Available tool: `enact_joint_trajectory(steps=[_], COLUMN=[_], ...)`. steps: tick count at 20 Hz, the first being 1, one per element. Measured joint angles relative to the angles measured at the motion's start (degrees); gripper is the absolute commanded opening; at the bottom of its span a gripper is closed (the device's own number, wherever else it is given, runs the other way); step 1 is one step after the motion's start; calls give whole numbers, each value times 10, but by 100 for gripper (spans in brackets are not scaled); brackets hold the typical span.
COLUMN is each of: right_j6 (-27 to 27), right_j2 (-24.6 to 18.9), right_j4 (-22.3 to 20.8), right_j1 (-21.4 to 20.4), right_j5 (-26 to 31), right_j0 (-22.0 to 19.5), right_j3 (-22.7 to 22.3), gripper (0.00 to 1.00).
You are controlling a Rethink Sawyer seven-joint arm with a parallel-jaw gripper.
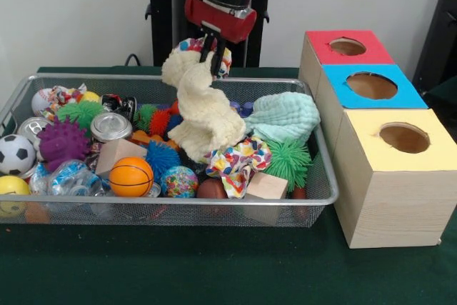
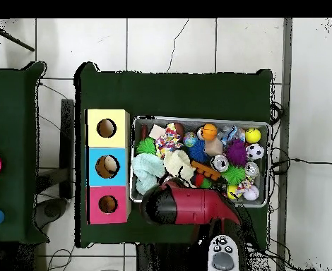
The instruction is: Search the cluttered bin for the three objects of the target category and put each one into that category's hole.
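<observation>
The wire mesh bin (image 1: 171,77) is full of mixed toys; it also shows in the overhead view (image 2: 197,120). My gripper (image 1: 214,57) hangs over the bin's back middle, shut on a long pale cream fuzzy cloth (image 1: 207,116) whose lower end still rests on the clutter. In the overhead view the red arm (image 2: 190,205) hides the gripper, and the cloth (image 2: 176,164) shows beside it. The red-topped box's hole (image 1: 348,46) is at the far right, and at the left in the overhead view (image 2: 108,204). I can pick out no small plush animals; they are hidden.
Blue-topped (image 1: 371,85) and yellow-topped (image 1: 404,137) boxes stand in a row with the red one. The bin holds a mint cloth (image 1: 285,116), a patterned cloth (image 1: 239,162), spiky balls (image 1: 63,141), an orange ball (image 1: 131,176), a soccer ball (image 1: 14,153), cans (image 1: 111,126) and wooden blocks (image 1: 265,185).
</observation>
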State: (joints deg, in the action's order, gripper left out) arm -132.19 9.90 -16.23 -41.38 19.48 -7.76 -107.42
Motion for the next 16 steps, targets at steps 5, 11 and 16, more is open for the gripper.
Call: enact_joint_trajectory(steps=[5, 11, 16], right_j6=[0, 0, 0], right_j2=[-9, -14, -14], right_j4=[0, 0, 0], right_j1=[20, 43, 61], right_j5=[-27, -48, -72], right_j0=[0, 3, 10], right_j3=[0, 0, 1], gripper=[0, 0, 0])
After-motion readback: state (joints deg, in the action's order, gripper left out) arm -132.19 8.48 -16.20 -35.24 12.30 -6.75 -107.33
